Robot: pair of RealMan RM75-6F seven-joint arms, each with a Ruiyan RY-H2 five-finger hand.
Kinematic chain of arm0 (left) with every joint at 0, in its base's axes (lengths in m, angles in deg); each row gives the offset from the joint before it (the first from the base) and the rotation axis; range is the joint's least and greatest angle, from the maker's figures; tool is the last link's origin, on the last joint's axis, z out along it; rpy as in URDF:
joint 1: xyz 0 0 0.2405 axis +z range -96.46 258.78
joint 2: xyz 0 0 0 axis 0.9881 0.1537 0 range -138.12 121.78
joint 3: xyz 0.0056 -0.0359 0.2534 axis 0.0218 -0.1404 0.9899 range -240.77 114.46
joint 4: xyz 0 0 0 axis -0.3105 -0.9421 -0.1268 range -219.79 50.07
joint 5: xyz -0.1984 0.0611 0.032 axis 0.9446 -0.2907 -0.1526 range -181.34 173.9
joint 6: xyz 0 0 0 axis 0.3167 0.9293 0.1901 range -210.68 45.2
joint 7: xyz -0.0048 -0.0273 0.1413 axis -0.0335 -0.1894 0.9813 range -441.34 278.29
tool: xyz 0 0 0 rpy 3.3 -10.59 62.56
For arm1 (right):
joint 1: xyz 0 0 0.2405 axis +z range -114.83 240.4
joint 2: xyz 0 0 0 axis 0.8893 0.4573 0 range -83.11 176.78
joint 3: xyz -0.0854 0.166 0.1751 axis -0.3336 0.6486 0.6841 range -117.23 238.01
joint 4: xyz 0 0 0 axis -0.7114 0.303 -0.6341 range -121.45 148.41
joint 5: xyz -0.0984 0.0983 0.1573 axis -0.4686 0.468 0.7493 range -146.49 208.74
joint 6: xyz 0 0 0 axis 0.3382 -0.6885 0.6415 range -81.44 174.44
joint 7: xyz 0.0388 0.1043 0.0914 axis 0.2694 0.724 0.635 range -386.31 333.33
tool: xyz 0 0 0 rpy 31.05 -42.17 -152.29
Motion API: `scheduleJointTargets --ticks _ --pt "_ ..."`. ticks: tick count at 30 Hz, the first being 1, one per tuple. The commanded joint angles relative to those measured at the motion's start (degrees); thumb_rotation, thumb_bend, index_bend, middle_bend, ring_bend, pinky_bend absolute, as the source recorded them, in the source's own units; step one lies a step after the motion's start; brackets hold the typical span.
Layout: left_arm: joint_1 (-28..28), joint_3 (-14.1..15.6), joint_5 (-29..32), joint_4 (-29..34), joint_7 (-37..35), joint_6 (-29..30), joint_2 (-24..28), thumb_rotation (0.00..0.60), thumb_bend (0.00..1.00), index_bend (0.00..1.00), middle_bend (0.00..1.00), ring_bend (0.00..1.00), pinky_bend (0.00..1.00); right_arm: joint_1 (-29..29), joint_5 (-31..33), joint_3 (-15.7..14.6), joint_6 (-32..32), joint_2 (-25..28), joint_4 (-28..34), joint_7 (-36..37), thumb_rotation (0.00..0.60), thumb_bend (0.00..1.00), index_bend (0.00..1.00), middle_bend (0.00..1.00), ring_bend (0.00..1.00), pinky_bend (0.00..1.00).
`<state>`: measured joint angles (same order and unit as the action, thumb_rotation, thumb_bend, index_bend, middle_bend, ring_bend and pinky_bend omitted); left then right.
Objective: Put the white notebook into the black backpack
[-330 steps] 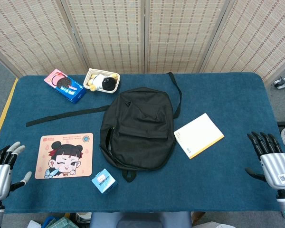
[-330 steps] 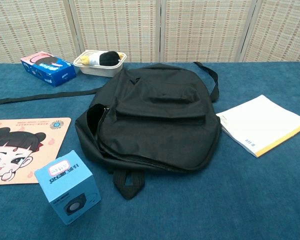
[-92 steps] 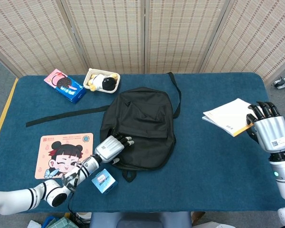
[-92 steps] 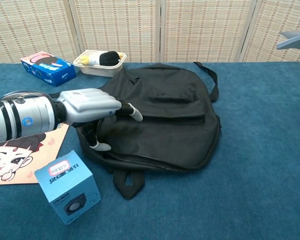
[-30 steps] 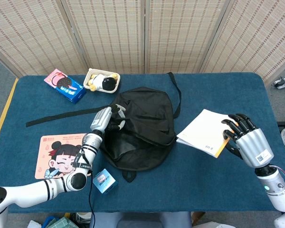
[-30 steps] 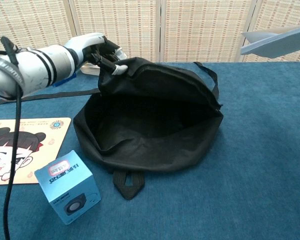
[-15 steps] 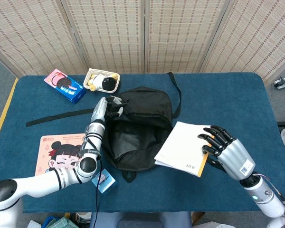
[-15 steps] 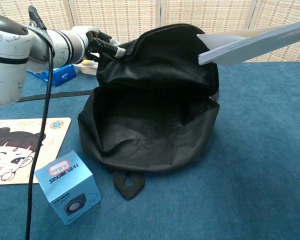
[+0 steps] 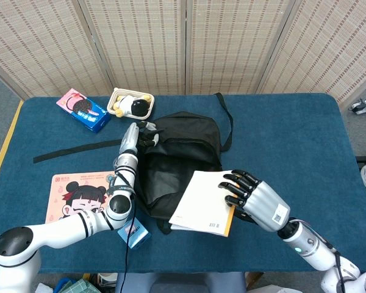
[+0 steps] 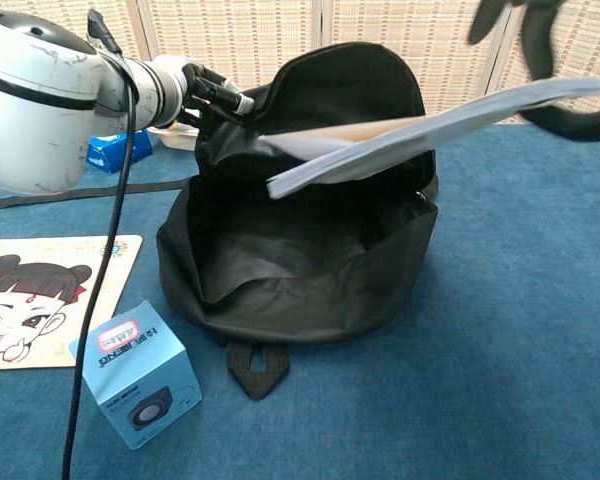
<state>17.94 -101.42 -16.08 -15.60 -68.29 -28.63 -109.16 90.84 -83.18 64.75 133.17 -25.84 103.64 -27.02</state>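
The right hand (image 9: 251, 194) held the white notebook (image 9: 202, 202) flat above the table, its free edge over the gaping mouth of the black backpack (image 9: 174, 168), while the left hand (image 9: 136, 137) pinched the bag's upper flap and lifted it so the opening stood wide. In the chest view the notebook (image 10: 420, 130) hung nearly level, its leading corner just past the raised rim and not yet inside the backpack (image 10: 300, 250). To finish the step well, the right hand would probably need to tip the leading edge downward and slide the book in along the bag's back wall, since a level entry risked catching the cover on the near lip. The left hand looked best kept high and steady, for a slack flap could fold across the mouth. The pages sagged a little at the free end, so a slow feed seemed wise. A blue box (image 10: 135, 385) and a cartoon mat (image 10: 40, 300) lay beside the bag, clear of the notebook's likely way in
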Motion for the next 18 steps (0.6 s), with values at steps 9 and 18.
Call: scheduleJointTargets --ticks 9,18 --pt "0.6 0.3 0.5 2.3 0.1 0.1 1.1 0.600 0.55 0.66 0.27 0.14 0.19 8.2 4.0 2.5 -9.2 -9.8 -10.6 2.2 0.600 0.53 0.62 0.36 0.24 0.27" --pt "1.2 0.5 0.6 4.0 0.1 0.6 2.2 0.600 0.55 0.66 0.27 0.14 0.19 12.8 7.1 3.0 -12.5 -18.7 -21.4 4.5 0.600 0.53 0.62 0.36 0.24 0.27"
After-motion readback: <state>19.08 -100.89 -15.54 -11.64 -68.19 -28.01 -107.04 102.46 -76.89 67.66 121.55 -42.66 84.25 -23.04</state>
